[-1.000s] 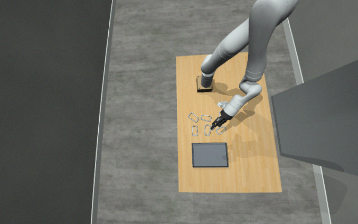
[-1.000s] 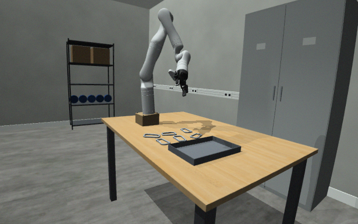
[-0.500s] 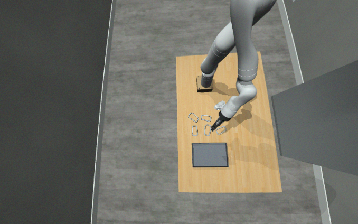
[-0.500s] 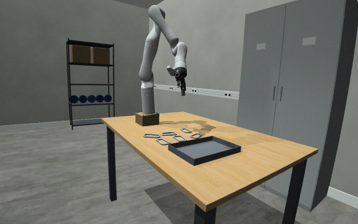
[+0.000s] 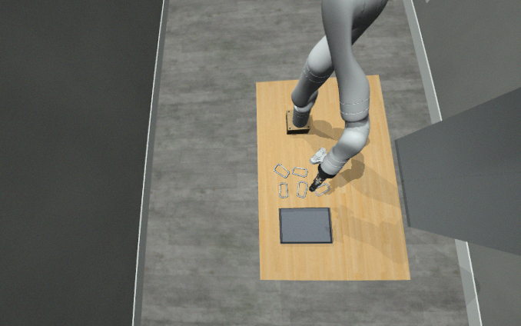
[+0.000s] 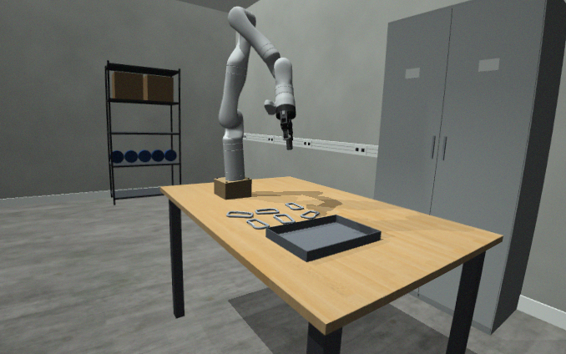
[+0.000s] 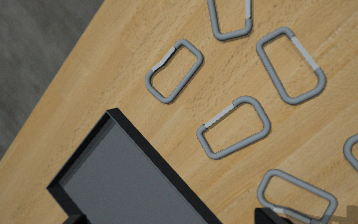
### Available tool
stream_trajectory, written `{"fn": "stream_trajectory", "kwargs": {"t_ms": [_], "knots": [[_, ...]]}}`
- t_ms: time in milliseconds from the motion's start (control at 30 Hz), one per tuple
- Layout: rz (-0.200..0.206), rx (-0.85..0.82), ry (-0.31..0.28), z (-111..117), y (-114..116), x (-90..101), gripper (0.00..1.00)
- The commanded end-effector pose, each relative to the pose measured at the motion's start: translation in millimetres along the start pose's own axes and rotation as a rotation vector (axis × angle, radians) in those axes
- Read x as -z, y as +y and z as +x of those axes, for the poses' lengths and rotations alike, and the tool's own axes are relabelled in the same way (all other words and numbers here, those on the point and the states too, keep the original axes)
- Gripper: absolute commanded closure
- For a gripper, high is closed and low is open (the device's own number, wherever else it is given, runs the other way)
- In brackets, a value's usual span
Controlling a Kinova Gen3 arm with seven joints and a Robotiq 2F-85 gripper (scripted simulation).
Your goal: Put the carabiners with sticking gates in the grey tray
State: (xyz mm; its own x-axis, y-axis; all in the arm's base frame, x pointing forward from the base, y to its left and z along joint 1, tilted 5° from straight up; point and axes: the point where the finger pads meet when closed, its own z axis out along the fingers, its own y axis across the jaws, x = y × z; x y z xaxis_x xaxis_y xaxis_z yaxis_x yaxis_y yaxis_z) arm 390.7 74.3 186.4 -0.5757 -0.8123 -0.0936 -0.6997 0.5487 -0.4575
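nearest first: the grey tray [image 5: 305,226] [image 6: 323,239] [image 7: 140,175] has nothing in it, so no sticky ones are sorted yet; just behind it, six carabiners lie flat on the wooden table [image 5: 369,250] [image 6: 401,267] [image 7: 85,85], all outside the tray, though the top view only gives me five. In the wrist shot, the left-hand carabiner [image 5: 287,190] [image 6: 261,228] [image 7: 185,82] and the bottom one [image 5: 328,187] [image 6: 310,218] [image 7: 306,185] have gates with a kink; could be just their shape, can't call either one sticky from that; I'd want each gate pushed and released. Further back, the Robotiq gripper [image 5: 313,189] [image 6: 289,146] [image 7: 170,218] hangs well above them, fingers wide, holding nothing; testing, sorting, and the final move clear all look left to do

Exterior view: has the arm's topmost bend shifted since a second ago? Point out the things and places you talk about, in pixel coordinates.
Yes. The topmost bend [image 6: 241,17] has swung left in the exterior view: it stood well right of the base block [image 6: 221,189] [image 5: 289,130] and is now almost above it.
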Motion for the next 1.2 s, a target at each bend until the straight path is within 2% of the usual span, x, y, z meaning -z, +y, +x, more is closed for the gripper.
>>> {"fn": "stream_trajectory", "kwargs": {"t_ms": [0, 67, 467, 500, 1033, 1067, 1167], "knots": [[-0.256, 0.077, 0.078, 1, -2, -0.7, 0.0], [-0.275, 0.083, 0.084, 1, -2, -0.7, 0.0], [-0.275, 0.083, 0.084, 1, -2, -0.7, 0.0], [-0.447, 0.137, 0.137, -5, 11, 5.6, 0.0], [-0.447, 0.137, 0.137, -5, 11, 5.6, 0.0], [-0.444, 0.14, 0.132, 43, 18, -24.4, 0.0], [-0.444, 0.14, 0.132, 43, 18, -24.4, 0.0]]}}
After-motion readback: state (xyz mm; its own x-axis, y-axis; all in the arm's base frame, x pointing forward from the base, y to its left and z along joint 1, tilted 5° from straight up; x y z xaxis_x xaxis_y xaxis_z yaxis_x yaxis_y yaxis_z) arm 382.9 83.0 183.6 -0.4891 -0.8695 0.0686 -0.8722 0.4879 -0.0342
